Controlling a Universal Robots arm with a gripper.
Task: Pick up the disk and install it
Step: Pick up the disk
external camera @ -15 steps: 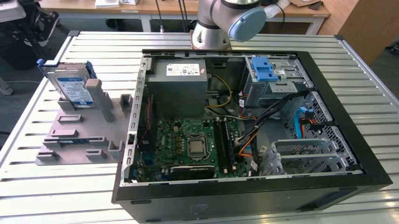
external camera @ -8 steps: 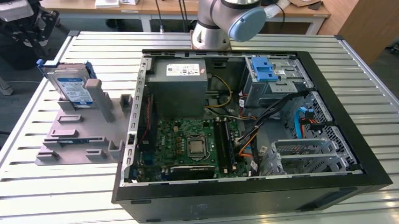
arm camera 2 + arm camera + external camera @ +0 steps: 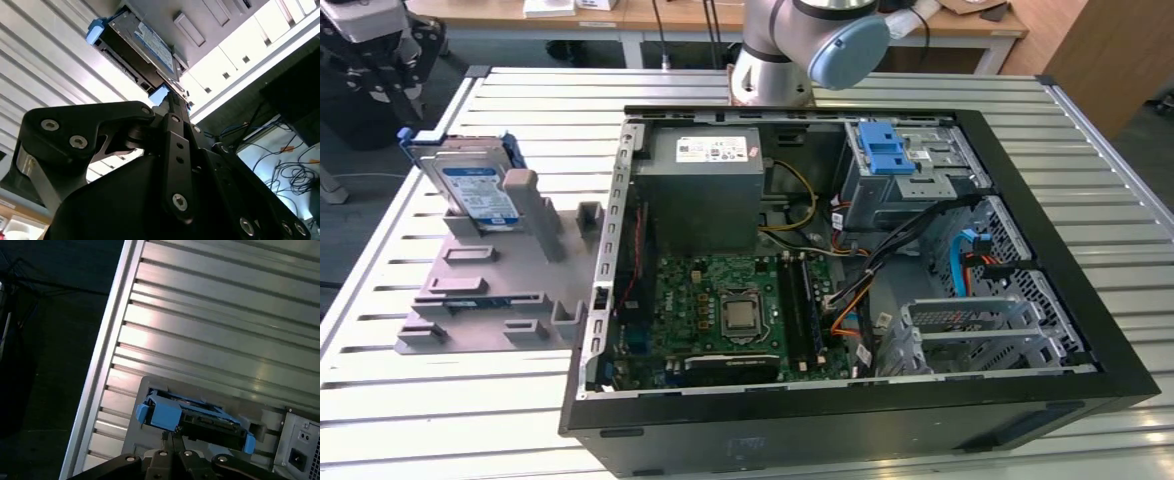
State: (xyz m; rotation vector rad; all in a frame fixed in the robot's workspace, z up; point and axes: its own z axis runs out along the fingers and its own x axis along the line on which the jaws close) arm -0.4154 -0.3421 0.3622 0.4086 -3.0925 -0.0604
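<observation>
The disk is a silver drive with a white-and-blue label in a blue carrier frame. It stands tilted on its edge in a grey fixture at the exterior view's left, beside the open computer case. My black gripper hangs just above and behind the disk's upper end, apart from it. In both wrist views the disk lies straight ahead of the gripper. The fingers are pressed together with nothing between them.
Inside the case are a grey power supply, a green motherboard, loose cables and a drive bay with a blue latch. The slatted metal table has bare room in front of the fixture. The table's edge runs close behind the disk.
</observation>
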